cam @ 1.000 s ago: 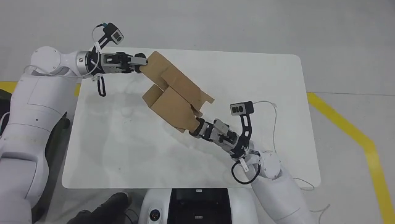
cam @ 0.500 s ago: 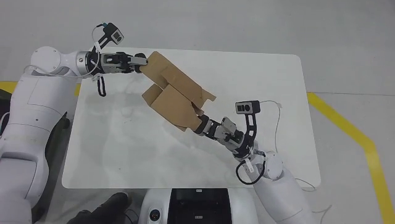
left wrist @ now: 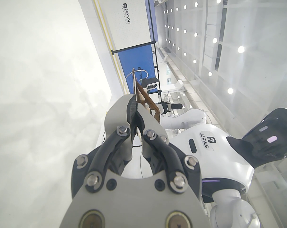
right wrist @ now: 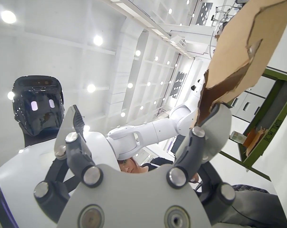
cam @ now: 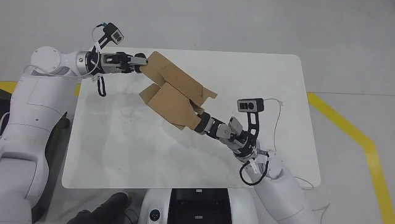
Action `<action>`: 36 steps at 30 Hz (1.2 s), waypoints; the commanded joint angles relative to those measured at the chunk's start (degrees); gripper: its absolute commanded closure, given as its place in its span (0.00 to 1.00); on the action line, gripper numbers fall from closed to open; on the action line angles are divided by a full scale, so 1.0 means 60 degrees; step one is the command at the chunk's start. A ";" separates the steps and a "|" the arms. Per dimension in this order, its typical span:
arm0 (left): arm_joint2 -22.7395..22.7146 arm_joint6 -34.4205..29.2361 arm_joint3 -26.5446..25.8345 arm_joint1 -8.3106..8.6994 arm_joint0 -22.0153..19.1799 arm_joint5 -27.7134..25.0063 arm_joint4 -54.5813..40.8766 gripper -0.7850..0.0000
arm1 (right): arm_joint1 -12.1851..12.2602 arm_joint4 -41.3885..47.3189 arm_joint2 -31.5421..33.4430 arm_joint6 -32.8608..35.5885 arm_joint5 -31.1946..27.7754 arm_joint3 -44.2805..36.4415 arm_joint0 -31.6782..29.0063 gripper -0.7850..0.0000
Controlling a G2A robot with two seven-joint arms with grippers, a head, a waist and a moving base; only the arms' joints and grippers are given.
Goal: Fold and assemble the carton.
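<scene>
A: Half folded at best, judging by the loose flaps. Starting nearest: reading the right claw [cam: 199,124] how?
B: Standing spread wide, grasping nothing, with one finger [right wrist: 215,124] just touching the carton [cam: 173,91] at its near-right end.
A: Lying which way from there?
B: Slanting away to the far left over the worktop [cam: 265,94], long axis in line with the right forearm. Resting or hovering, hard telling.
A: Being held farther out?
B: Being pinched at the far-left corner by the left claw [cam: 142,63], clenched on a thin cardboard edge, arm stretched in from the worktop's left side.
A: Favouring the right side for the loose flaps, then, probably.
</scene>
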 commanded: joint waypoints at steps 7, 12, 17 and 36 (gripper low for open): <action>0.0000 0.0000 0.0000 0.0000 0.0000 0.0000 -0.0001 1.00 | 0.0008 -0.0981 -0.0062 -0.0638 -0.0126 -0.0102 -0.0108 0.00; 0.0000 0.0000 0.0000 0.0000 0.0000 0.0000 -0.0001 1.00 | 0.0032 -0.1454 -0.0133 -0.1002 -0.0054 -0.0393 -0.0367 0.00; 0.0000 0.0000 0.0000 0.0000 0.0000 0.0000 -0.0001 1.00 | 0.0080 -0.1762 -0.0138 -0.1204 0.0084 -0.0699 -0.0633 0.00; 0.0000 0.0000 0.0000 0.0000 0.0000 0.0000 -0.0001 1.00 | 0.0107 -0.1767 -0.0328 -0.1708 0.0267 0.0052 -0.0298 0.00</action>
